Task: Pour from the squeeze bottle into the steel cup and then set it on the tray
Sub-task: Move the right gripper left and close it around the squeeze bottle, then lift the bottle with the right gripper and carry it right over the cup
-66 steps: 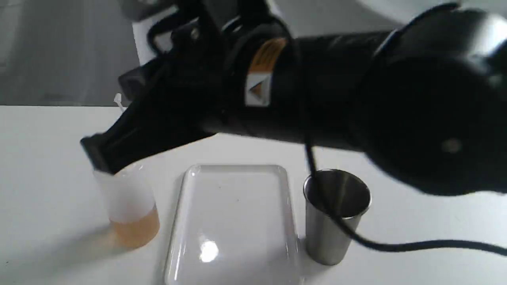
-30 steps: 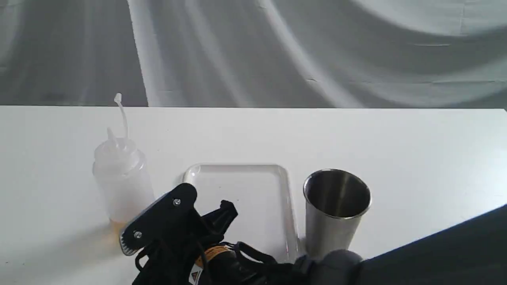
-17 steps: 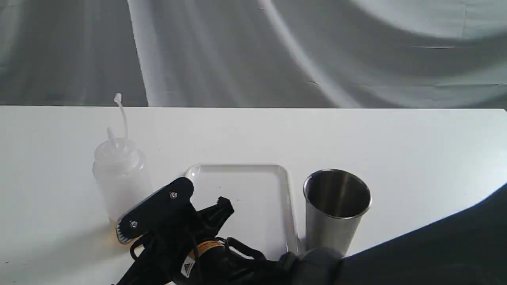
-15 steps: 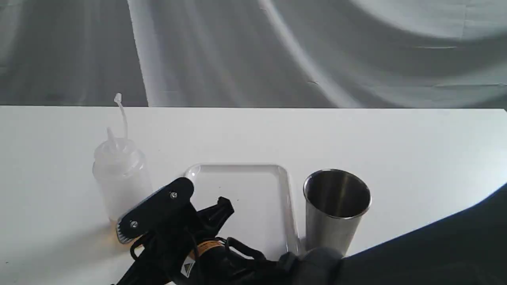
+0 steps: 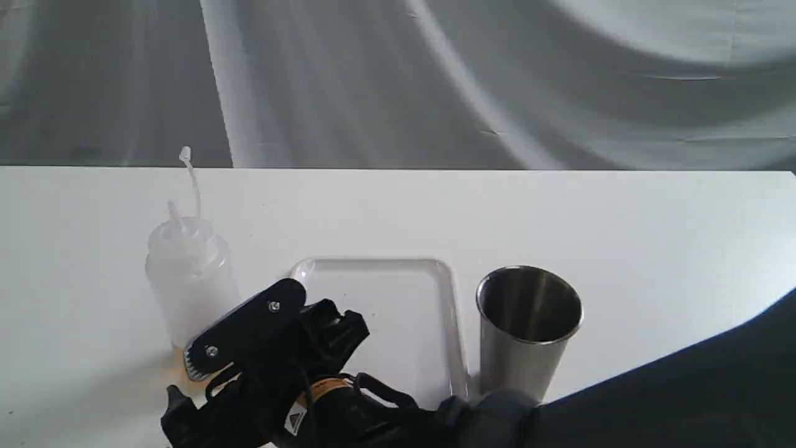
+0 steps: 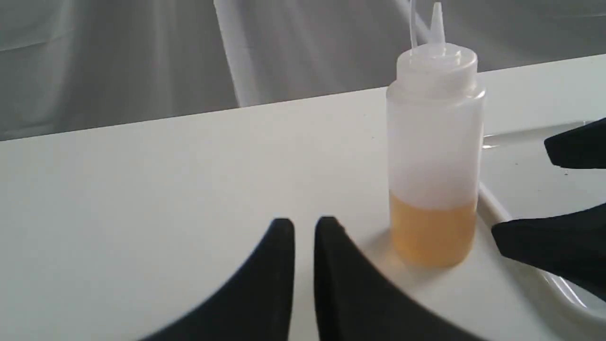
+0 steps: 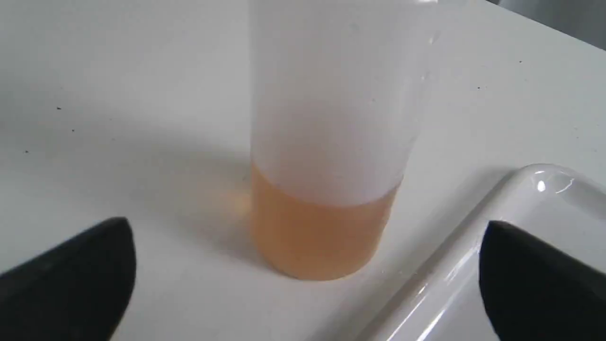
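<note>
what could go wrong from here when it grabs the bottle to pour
1. The right end effector is open, low by the squeeze bottle, with one finger near the tray rim; closing might snag it.
2. The nozzle is uncapped, so a hard squeeze could spurt liquid before reaching the steel cup.

Wide exterior, two close wrist views (squeeze bottle (image 5: 188, 270) common)
</note>
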Action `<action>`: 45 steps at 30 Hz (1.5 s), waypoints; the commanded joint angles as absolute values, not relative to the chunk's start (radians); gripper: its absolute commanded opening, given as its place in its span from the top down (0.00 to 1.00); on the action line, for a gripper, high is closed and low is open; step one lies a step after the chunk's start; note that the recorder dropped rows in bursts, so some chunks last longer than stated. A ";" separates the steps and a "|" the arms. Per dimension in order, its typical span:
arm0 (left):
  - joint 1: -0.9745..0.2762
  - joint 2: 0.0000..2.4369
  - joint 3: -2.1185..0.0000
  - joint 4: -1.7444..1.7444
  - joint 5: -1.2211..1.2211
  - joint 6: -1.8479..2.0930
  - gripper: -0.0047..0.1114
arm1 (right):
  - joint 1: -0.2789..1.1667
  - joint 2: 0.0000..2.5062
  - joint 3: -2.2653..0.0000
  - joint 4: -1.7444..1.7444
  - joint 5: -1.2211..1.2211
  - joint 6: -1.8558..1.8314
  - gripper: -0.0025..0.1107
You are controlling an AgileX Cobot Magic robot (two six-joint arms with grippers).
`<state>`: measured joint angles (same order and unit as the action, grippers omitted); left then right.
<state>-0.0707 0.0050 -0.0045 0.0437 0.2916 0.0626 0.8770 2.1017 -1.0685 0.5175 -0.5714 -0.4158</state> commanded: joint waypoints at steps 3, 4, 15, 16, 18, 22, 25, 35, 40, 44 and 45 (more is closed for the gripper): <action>-0.074 0.000 0.000 0.044 0.285 0.061 0.89 | 0.877 2.101 -1.079 0.566 -0.573 -0.416 0.05; -0.074 0.000 0.000 0.044 0.285 0.061 0.89 | 0.877 2.101 -1.079 0.569 -0.573 -0.416 0.05; -0.074 0.000 0.000 0.044 0.285 0.061 0.89 | 0.877 2.101 -1.084 0.592 -0.560 -0.416 0.05; -0.074 0.000 0.000 0.044 0.285 0.061 0.89 | 0.877 2.101 -1.084 0.592 -0.564 -0.416 0.05; -0.074 0.000 0.000 0.044 0.285 0.061 0.89 | 0.875 2.101 -1.084 0.592 -0.564 -0.416 0.05; -0.074 0.000 0.000 0.044 0.285 0.061 0.89 | 0.859 2.101 -1.086 0.588 -0.564 -0.418 0.05; -0.074 0.000 0.000 0.044 0.285 0.061 0.89 | 0.848 2.107 -1.115 0.580 -0.519 -0.419 0.05; -0.074 0.000 0.000 0.044 0.285 0.061 0.89 | 0.846 2.183 -1.244 0.588 -0.472 -0.433 0.05; -0.074 0.000 0.000 0.044 0.285 0.061 0.89 | 0.846 2.221 -1.317 0.588 -0.440 -0.456 0.05; -0.074 0.000 0.000 0.044 0.285 0.061 0.89 | 0.838 2.248 -1.355 0.591 -0.433 -0.475 0.05; -0.074 0.000 0.000 0.044 0.285 0.061 0.89 | 0.838 2.253 -1.362 0.591 -0.431 -0.475 0.05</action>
